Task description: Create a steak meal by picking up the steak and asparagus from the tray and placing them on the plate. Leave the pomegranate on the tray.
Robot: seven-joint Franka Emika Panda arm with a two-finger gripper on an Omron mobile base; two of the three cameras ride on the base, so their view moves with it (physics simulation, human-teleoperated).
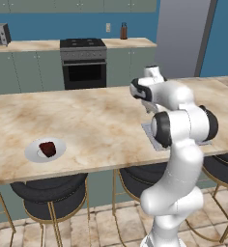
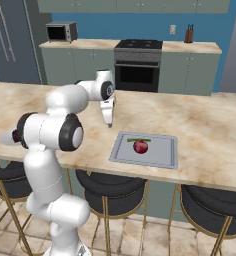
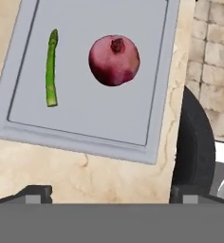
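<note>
While the hand (image 2: pixel 109 125) hangs wide and empty, the thin bright-green asparagus (image 3: pixel 51 68) lies straight on the grey tray (image 3: pixel 109 128)

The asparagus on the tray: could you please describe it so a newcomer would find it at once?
On the long marble counter lies a flat grey rectangular tray. On it rest two things: a round red pomegranate and, beside but apart from it, the thin bright-green asparagus stalk, the only slender green item.
</note>
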